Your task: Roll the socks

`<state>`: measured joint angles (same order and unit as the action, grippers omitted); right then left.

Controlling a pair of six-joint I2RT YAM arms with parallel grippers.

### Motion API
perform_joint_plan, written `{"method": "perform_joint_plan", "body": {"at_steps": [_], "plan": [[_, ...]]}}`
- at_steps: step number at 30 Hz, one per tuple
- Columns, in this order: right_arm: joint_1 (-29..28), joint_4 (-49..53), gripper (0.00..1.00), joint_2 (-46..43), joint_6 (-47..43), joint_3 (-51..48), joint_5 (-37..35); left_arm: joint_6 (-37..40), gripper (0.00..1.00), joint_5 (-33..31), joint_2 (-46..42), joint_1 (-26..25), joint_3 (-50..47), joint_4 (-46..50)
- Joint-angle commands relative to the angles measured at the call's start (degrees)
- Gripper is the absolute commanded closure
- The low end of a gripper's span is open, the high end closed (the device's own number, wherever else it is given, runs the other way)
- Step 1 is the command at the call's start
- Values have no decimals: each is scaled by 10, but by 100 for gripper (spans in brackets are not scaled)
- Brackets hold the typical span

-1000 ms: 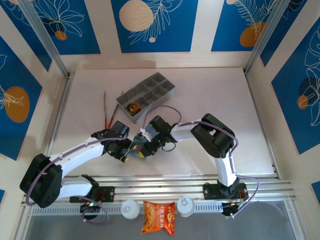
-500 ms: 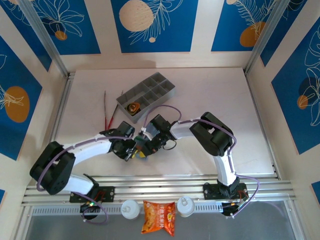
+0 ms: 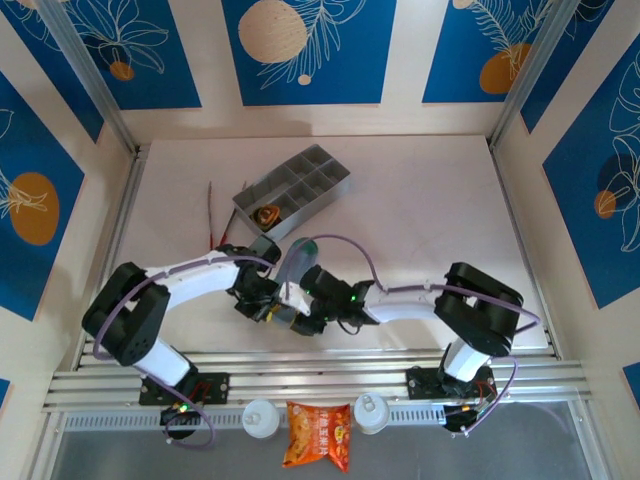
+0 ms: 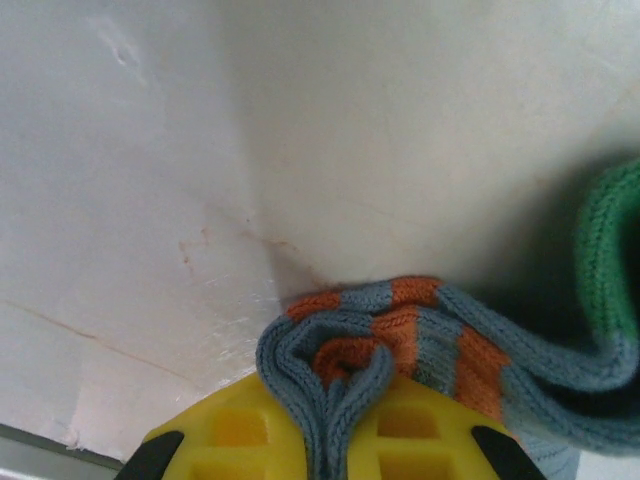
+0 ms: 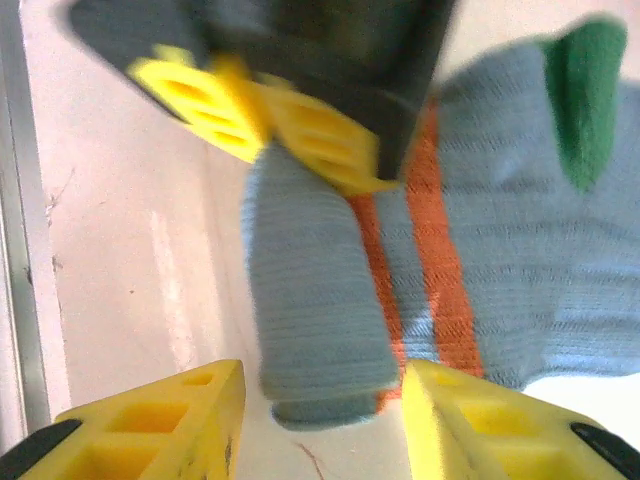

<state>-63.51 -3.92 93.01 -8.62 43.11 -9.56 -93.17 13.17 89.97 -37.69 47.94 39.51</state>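
- Sock [image 3: 293, 272] of grey-blue ribbed knit, with orange stripes and a green toe, lies on the pale table [image 3: 420, 200] at lower centre of the overhead view. It is part rolled: one end is wound into a tube, and the toe end lies flat toward the upper right of the right wrist view.
- Left hand [image 4: 330, 440] is pinching the wound end, with folds of knit bunched between its yellow fingers.
- Right hand [image 5: 320, 420] is spread, its yellow fingers on either side of the tube. I cannot see it touching anything.
- Unwinding is the main risk. One pinch on springy knit may let the layers relax or slide out sideways if the left hand turns or lifts.
- An off-centre close by the spread hand may catch only the outer layer and drag the roll apart.
- The hands sit very near each other, so their fingers could knock together and jolt the grip.
- Grey plastic compartment tray [image 3: 322, 200], at upper centre and well apart, holds a small brown-orange bundle [image 3: 267, 215] in the end compartment nearest the arms. The bundle is too small to identify, and it is no hazard here.
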Motion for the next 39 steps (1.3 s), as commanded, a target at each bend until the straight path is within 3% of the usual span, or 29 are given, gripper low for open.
{"method": "perform_joint_plan", "body": {"at_steps": [1, 4, 15, 17, 20, 23, 24, 26, 30, 34, 39], "plan": [[-37, -32, 55, -16, -101, -3, -153, -14, 100, -29, 55, -3, -7, 114], [-64, -41, 53, -7, -148, 3, -202, -13, 100, -25, 77, -2, 13, 124], [-79, -30, 58, 88, -181, 59, -212, 4, 100, -11, 115, 0, 49, 120], [-74, -14, 69, 102, -171, 72, -211, 8, 100, -9, 117, 1, 51, 118], [-68, 22, 97, 106, -140, 76, -193, 12, 100, -12, 109, 3, 53, 117], [-53, 66, 100, 95, -92, 68, -128, 15, 100, -23, 74, 7, 47, 112], [-45, 79, 100, 93, -73, 65, -99, 16, 97, -25, 60, 8, 42, 107], [-21, 98, 100, 91, -30, 55, -4, 12, 73, -32, 24, 13, 29, 97], [25, 105, 100, 120, 50, 43, 153, 0, 43, -31, -44, 23, -13, 47], [52, 113, 100, 188, 109, 58, 251, -5, 27, -17, -83, 28, -48, -5], [80, 133, 100, 237, 151, 83, 324, -8, 23, -64, -149, 31, -62, -10]]}}
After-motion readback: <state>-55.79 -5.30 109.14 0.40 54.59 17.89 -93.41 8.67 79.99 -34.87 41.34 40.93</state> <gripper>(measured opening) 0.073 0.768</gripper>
